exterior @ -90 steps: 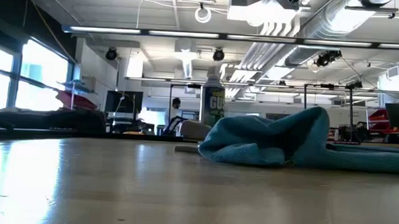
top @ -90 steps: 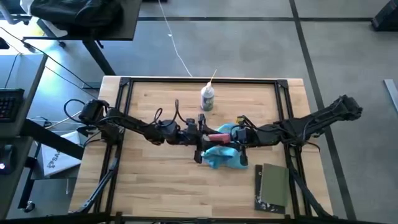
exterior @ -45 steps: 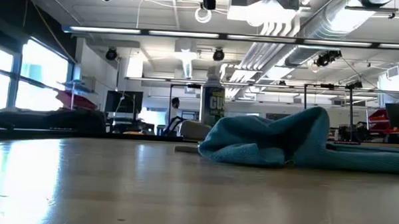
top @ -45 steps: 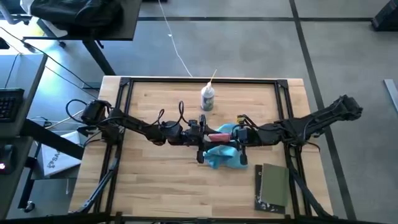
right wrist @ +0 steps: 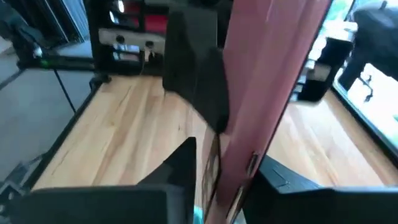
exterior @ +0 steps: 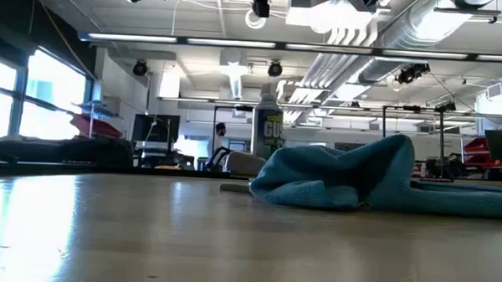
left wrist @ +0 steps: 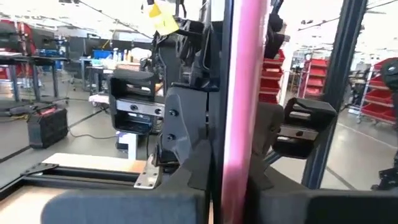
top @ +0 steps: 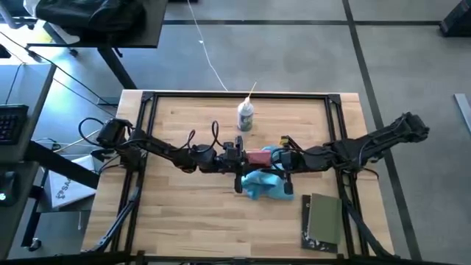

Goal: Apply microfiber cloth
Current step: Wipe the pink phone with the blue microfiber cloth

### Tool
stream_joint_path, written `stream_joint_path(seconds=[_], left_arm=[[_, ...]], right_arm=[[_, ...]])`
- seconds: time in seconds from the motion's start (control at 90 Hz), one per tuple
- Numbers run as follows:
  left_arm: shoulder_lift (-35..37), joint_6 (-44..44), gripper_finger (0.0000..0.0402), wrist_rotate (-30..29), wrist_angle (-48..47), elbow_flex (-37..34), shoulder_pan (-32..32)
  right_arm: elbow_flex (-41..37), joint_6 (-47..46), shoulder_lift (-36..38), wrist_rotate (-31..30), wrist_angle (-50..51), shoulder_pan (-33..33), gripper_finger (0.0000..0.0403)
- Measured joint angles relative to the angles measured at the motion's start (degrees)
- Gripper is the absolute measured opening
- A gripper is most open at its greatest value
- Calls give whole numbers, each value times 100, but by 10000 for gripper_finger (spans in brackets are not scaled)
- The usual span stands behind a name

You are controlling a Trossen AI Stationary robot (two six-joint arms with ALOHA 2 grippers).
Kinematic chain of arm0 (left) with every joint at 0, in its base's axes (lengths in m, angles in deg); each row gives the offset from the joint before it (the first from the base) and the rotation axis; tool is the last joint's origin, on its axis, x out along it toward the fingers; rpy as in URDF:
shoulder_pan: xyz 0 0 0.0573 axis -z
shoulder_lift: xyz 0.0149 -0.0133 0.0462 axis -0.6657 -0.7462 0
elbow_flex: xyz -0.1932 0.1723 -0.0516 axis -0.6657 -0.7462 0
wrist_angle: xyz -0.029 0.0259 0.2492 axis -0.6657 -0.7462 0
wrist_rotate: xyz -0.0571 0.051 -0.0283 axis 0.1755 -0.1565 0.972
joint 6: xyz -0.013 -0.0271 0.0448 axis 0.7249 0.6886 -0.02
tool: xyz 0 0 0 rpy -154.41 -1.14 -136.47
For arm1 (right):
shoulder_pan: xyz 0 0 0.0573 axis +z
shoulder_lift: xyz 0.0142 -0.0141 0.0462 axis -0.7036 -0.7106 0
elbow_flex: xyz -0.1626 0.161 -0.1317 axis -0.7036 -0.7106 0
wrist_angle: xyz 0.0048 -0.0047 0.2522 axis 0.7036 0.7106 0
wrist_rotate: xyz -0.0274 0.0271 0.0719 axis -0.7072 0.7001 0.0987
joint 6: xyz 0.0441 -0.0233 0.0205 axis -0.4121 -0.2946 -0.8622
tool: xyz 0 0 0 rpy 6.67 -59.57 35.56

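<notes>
A flat pink thing (top: 258,156) hangs in the air at the table's middle, between my two grippers. My left gripper (top: 240,157) is shut on it from the left and my right gripper (top: 280,159) from the right. In the left wrist view the pink thing (left wrist: 245,93) shows edge-on; in the right wrist view its broad face (right wrist: 273,81) shows. The turquoise microfiber cloth (top: 261,184) lies crumpled on the table just below and nearer than the grippers, touched by neither. In the low view the cloth (exterior: 342,178) rests in a heap. My left gripper pinches the pink thing's left end (left wrist: 239,180) between its two fingers, coming level from the table's left. The thing is lifted clear of the table. My right gripper pinches the pink thing's right end (right wrist: 239,168) between its two fingers, coming level from the table's right. The thing hangs above the cloth.
A small white bottle (top: 245,116) stands beyond the grippers toward the far edge. A dark olive-green book (top: 324,221) lies flat near the right front corner. Bare wood lies to the left and along the near edge.
My left arm has edged a little toward the table's right, closer to the right gripper. The cloth has stayed where it was.
</notes>
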Motion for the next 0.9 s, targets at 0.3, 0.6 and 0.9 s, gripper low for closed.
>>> stream_joint_path(seconds=[0.3, 0.6, 0.9], left_arm=[[177, 518, 5, -604, -1392, 9, -181], [688, 2054, 4, -309, -3337, -146, -463], [772, 2843, 8, -331, -2278, -1187, -315]], right_arm=[[-24, -923, -437, -99, 1727, 9, 94], [-22, -794, -1813, -781, 1201, 20, 94], [-22, -948, -3095, -943, 607, -121, 94]])
